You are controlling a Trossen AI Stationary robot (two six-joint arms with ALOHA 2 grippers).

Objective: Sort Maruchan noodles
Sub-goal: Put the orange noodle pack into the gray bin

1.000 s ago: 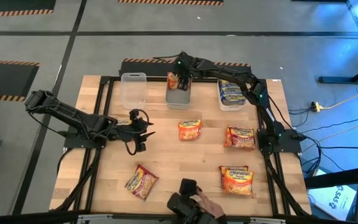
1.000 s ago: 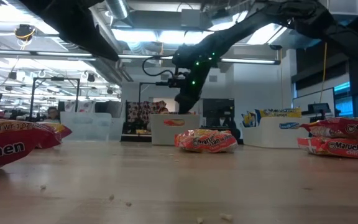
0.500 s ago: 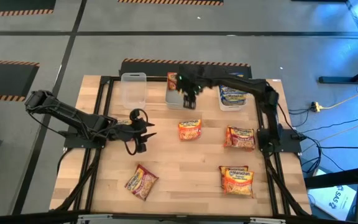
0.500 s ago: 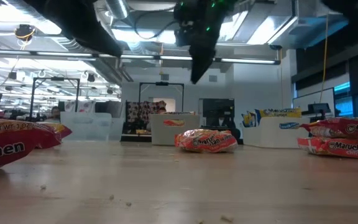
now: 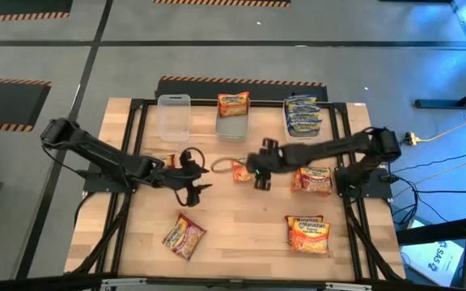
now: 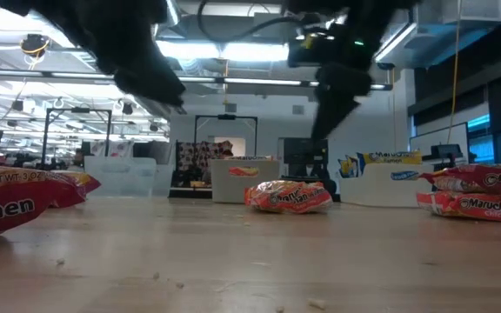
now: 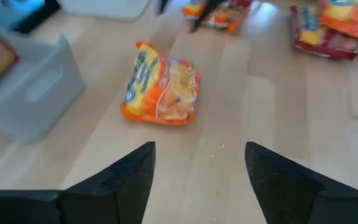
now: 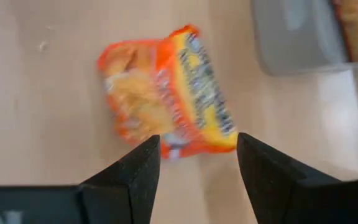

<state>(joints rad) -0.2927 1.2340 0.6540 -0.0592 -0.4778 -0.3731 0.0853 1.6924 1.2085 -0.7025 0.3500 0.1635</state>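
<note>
An orange noodle packet (image 5: 239, 170) lies flat on the table's middle; it also shows in the right wrist view (image 8: 166, 99), the left wrist view (image 7: 161, 87) and the low view (image 6: 288, 196). My right gripper (image 5: 262, 168) (image 8: 197, 180) hangs open above it, clear of it (image 6: 333, 100). My left gripper (image 5: 194, 176) (image 7: 197, 180) is open and empty to the packet's left. Another orange packet (image 5: 233, 103) lies in the middle clear tub (image 5: 233, 125). Blue-and-yellow packets (image 5: 302, 115) lie in the right tub. Red packets (image 5: 312, 179) (image 5: 308, 234) (image 5: 184, 236) lie on the table.
An empty clear tub (image 5: 173, 117) stands at the far left of the tub row. A black frame (image 5: 136, 105) runs along the table's edges. Bare wood lies between the packets at the near middle (image 5: 241, 226).
My right gripper has left the middle tub, risen, and swung toward the table's near edge, coming down over the orange packet at the table's middle. The orange packet it carried stays in the tub. My left gripper has shifted a little toward the table's right.
</note>
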